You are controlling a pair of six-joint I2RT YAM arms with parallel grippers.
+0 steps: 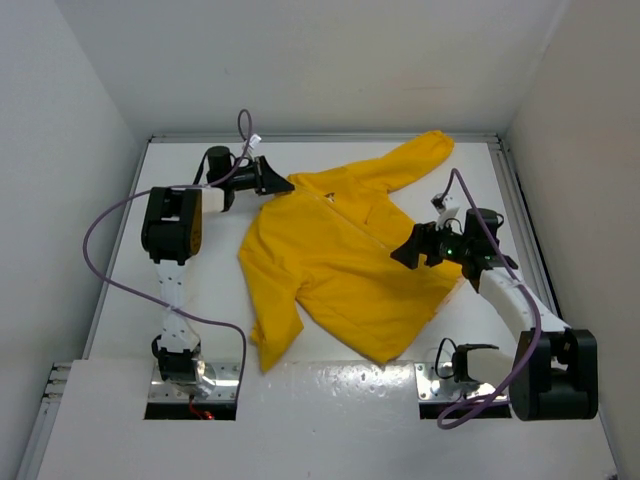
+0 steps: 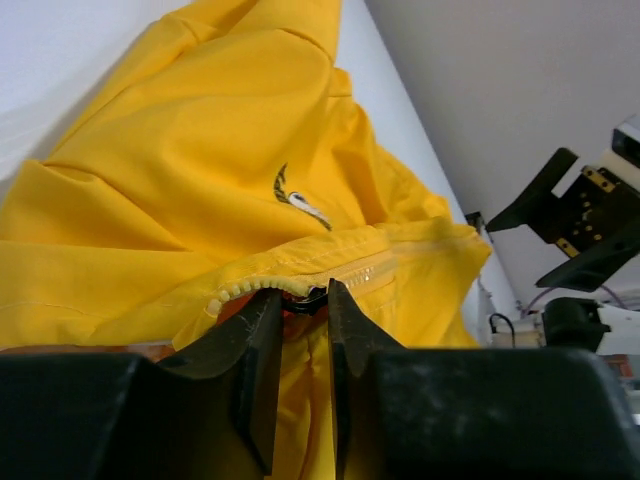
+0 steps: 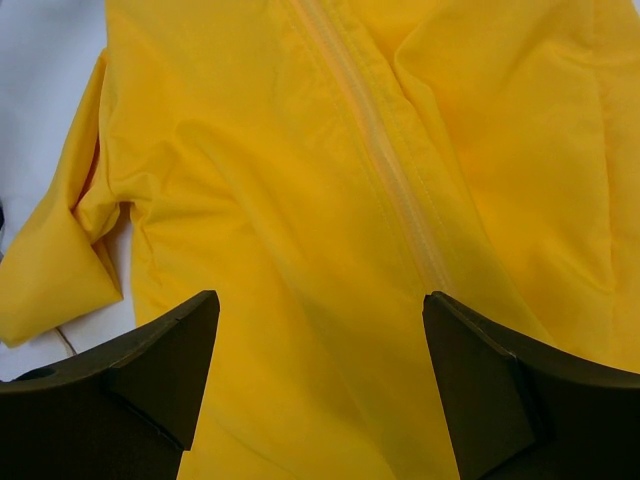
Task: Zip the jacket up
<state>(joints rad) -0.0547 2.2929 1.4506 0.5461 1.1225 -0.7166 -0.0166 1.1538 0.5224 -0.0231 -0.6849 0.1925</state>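
The yellow jacket (image 1: 340,260) lies flat on the white table, hood end toward the far left, one sleeve stretched to the far right. My left gripper (image 1: 283,184) is at the collar end. In the left wrist view my left gripper (image 2: 305,297) is shut on the dark zipper pull (image 2: 310,299) at the top of the closed zipper teeth (image 2: 380,268). My right gripper (image 1: 403,250) hovers over the jacket's right side, open and empty. In the right wrist view my right gripper (image 3: 320,305) has its jaws wide apart above the fabric, beside the closed zipper line (image 3: 385,175).
White walls enclose the table (image 1: 200,300) on three sides. A purple cable (image 1: 100,225) loops off the left arm toward the left wall. The other arm (image 2: 570,215) shows at the right of the left wrist view.
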